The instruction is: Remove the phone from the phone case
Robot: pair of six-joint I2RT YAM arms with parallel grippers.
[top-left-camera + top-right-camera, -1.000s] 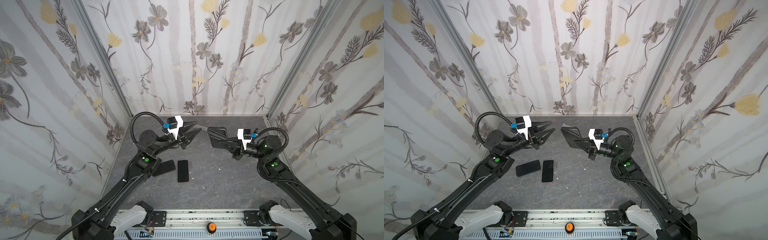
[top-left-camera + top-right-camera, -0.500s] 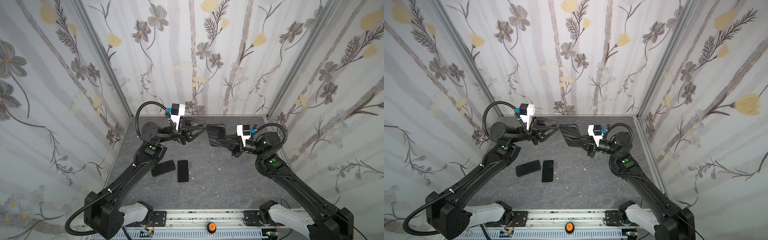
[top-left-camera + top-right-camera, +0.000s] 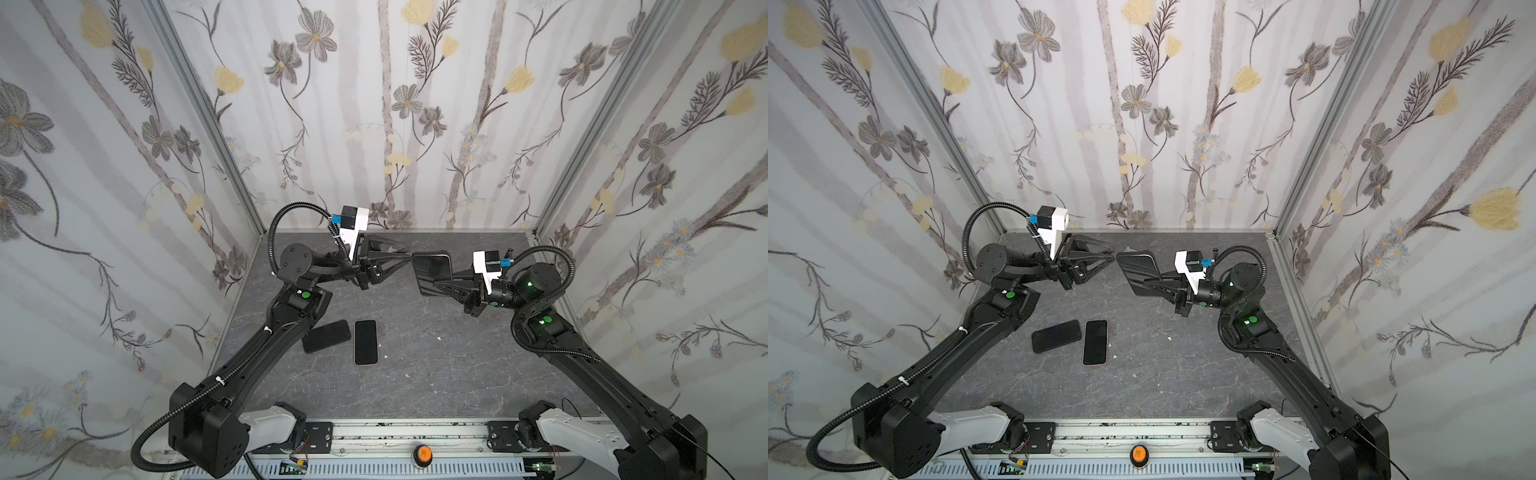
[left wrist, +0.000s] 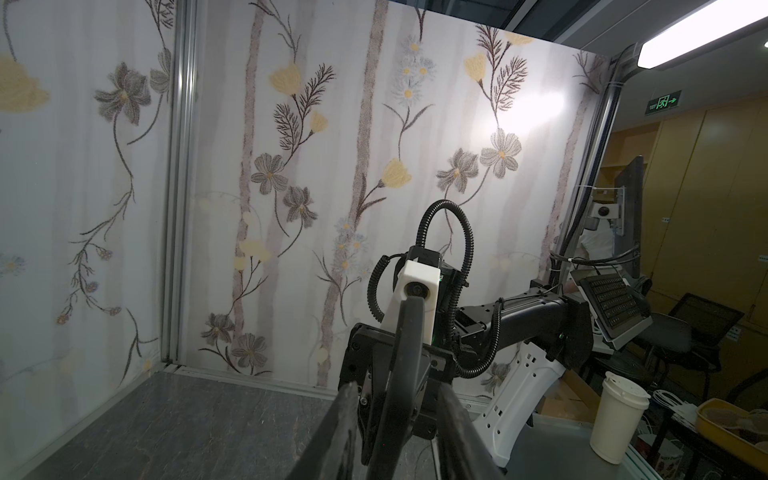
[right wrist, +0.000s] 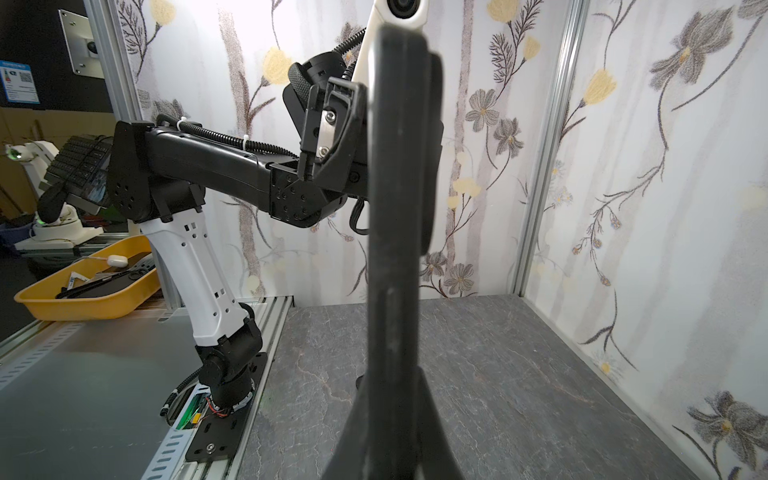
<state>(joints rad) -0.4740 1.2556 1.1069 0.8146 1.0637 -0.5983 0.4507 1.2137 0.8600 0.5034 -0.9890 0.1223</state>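
In the left wrist view, a green lit exit sign (image 4: 663,101) is seen high on the room's far wall. A white arrow is carried on it, but its characters cannot be made out. In the right wrist view, a blue notice (image 5: 18,81) with a QR code (image 5: 25,76) is fixed to a dark wall; its print is too small to be read.

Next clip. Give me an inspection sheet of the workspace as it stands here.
Surface: grey stone-look table.
Job's things: cased phone held in the air; dark phone and pink-edged phone flat on the table.
Clutter: few white specks.
Pincers: right pincer shut on the cased phone; left pincer open, astride its free end.
Cables: left conduit loop, right conduit loop, neither snagged.
Surroundings: floral walls; paper cup, yellow tray outside.
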